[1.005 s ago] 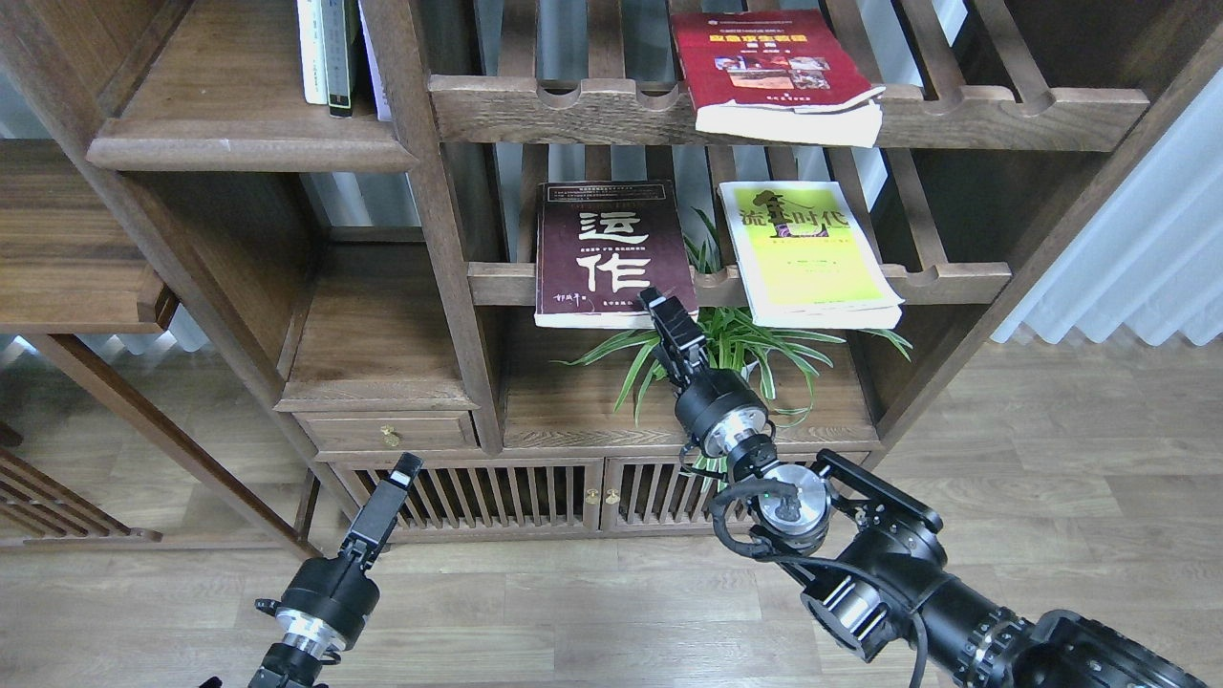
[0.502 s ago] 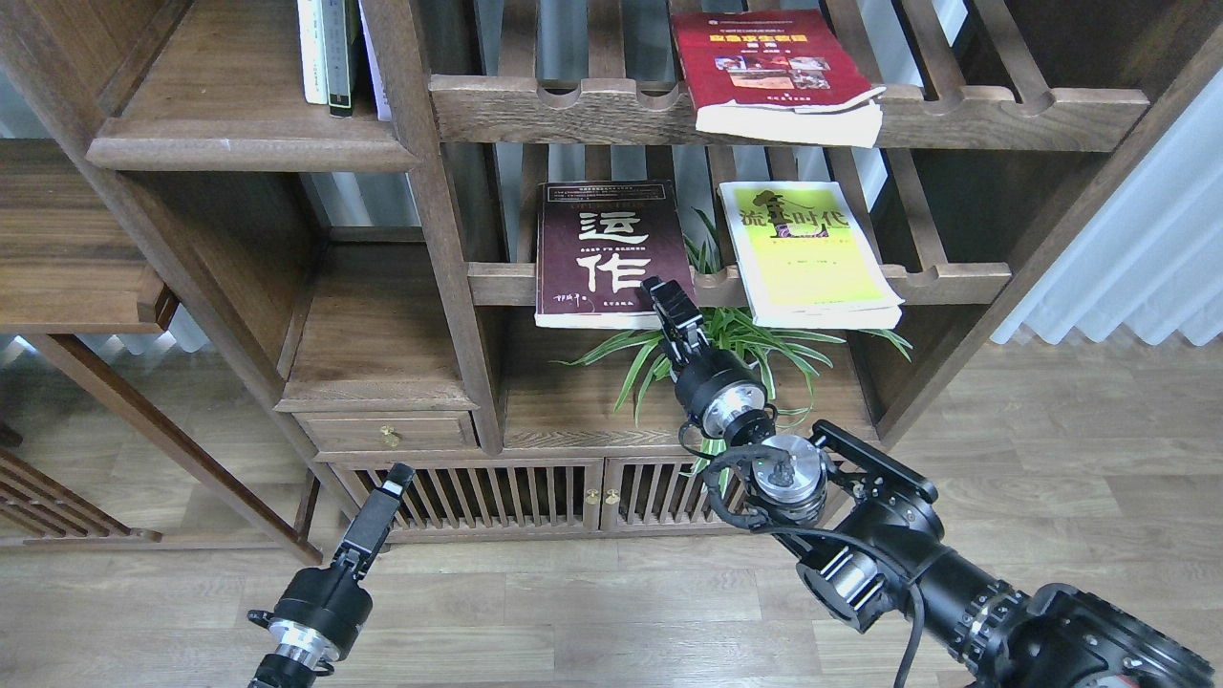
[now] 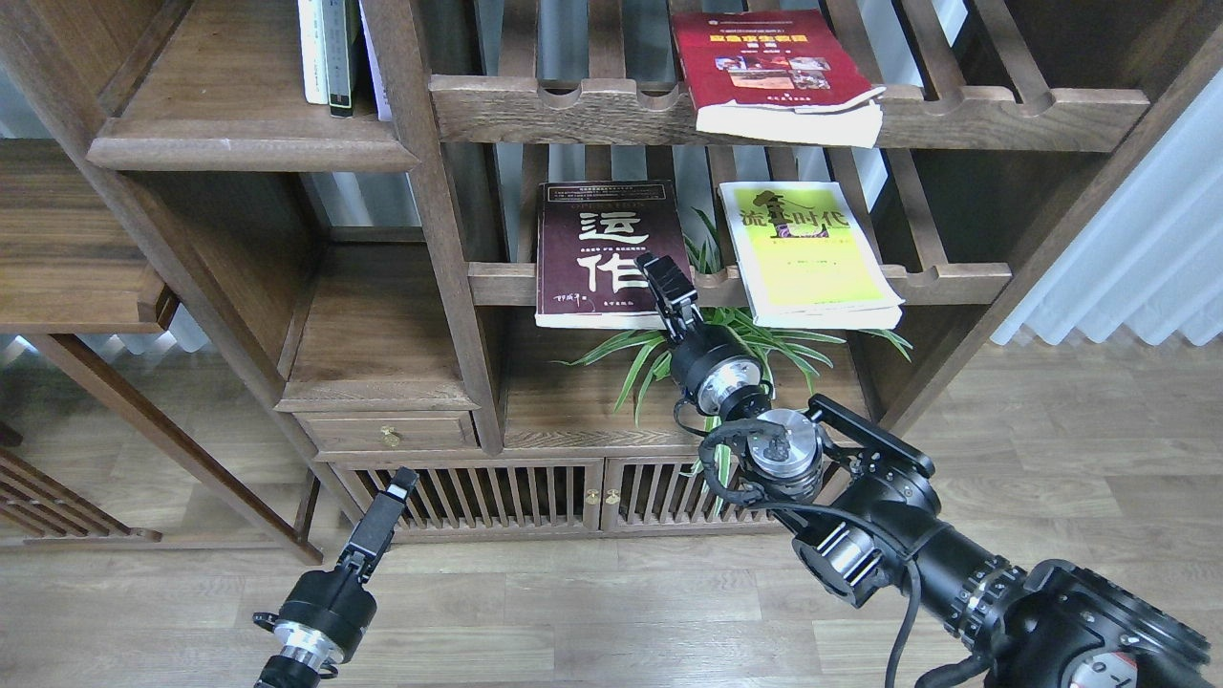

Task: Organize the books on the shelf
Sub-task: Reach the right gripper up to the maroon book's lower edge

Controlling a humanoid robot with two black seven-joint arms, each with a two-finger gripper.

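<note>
The dark maroon book (image 3: 597,239) and the yellow-green book (image 3: 803,248) lie flat, side by side, on the middle slatted rack. The red book (image 3: 764,67) lies on the slatted rack above, its front edge overhanging the rail. The solid plank shelf (image 3: 248,153) is at the upper left. My right gripper (image 3: 659,275) is at the maroon book's lower right corner and overlaps its edge; its fingers read as one dark block. My left gripper (image 3: 399,483) hangs low in front of the cabinet, far from the books, and holds nothing that I can see.
Several upright books (image 3: 330,53) stand at the front right of the plank shelf. A spider plant (image 3: 755,349) sits below the middle rack, behind my right wrist. A thick post (image 3: 435,239) divides the plank shelf from the racks. A white curtain (image 3: 1137,258) hangs at the right.
My right gripper has risen and moved slightly left, farther over the maroon book's lower right corner. My left arm has sunk a little. The books have not moved.
</note>
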